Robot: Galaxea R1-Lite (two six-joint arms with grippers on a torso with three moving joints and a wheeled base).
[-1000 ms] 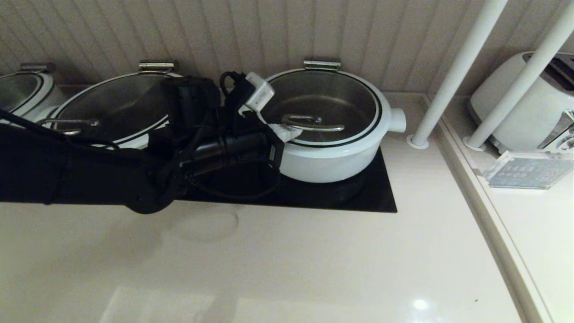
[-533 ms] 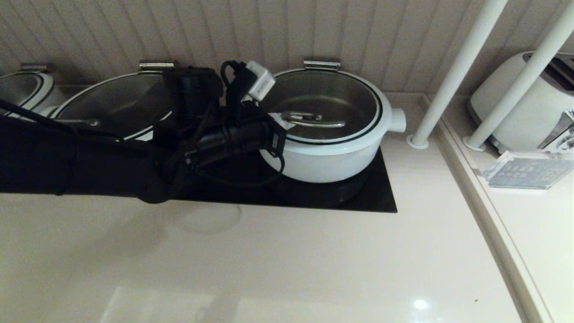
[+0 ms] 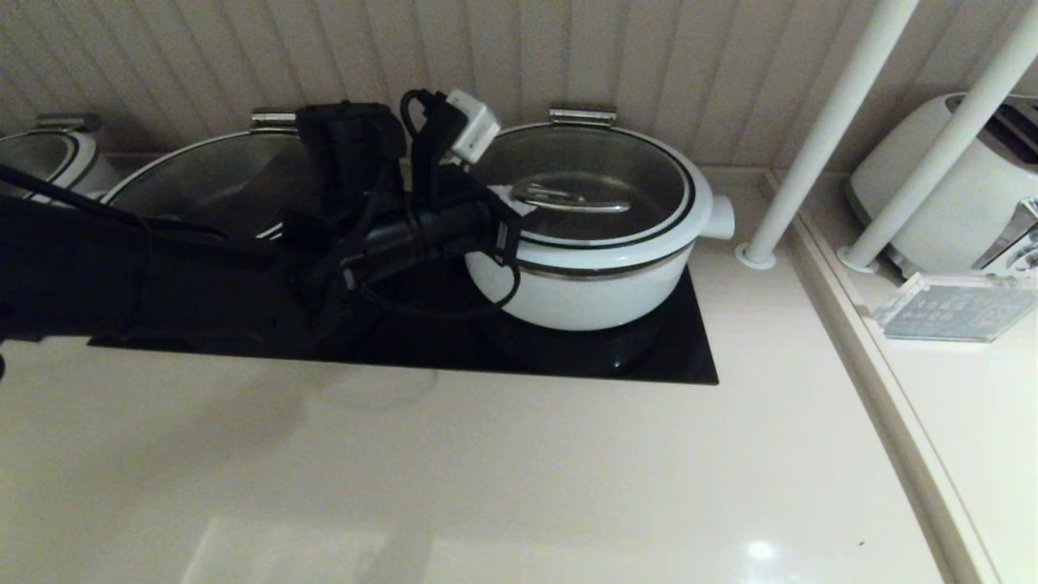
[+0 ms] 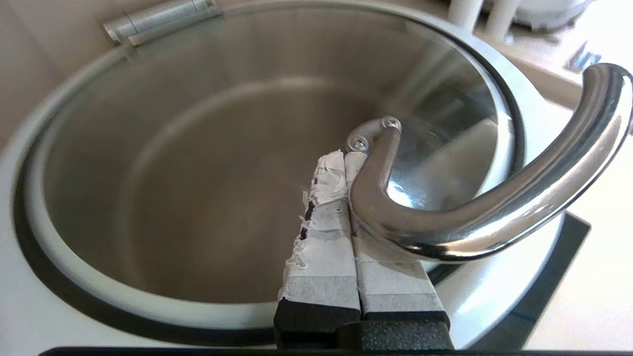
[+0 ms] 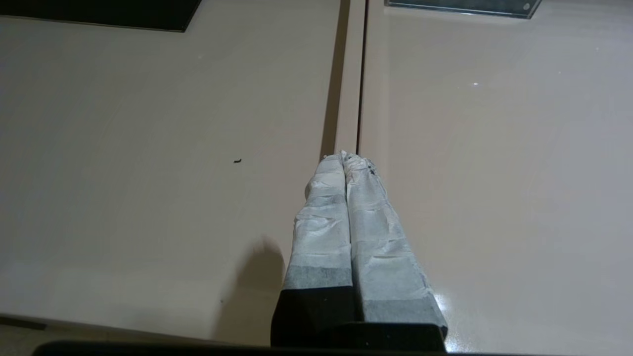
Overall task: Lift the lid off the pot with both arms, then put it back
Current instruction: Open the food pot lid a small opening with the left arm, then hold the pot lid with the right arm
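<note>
The left pincer (image 4: pixel 341 158), fingers pressed together, sits under the handle (image 4: pixel 494 207) of the glass lid (image 3: pixel 592 195), raised off the white pot (image 3: pixel 584 292). The right pincer (image 5: pixel 344 159) hangs closed over the counter (image 5: pixel 148 148).

Left gripper (image 4: pixel 341 163) with taped fingers (image 4: pixel 321 237) pressed together, slid under chrome handle (image 4: pixel 494 198) of glass lid (image 4: pixel 222 148), tips beside handle's screws (image 4: pixel 357 143); white pot (image 4: pixel 29 306) rim encircling lid.

Lid (image 3: pixel 596 191) glass, polished metal handle (image 4: pixel 494 207); pot (image 3: pixel 584 296) glossy white; counter (image 3: pixel 519 478) glossy.
</note>
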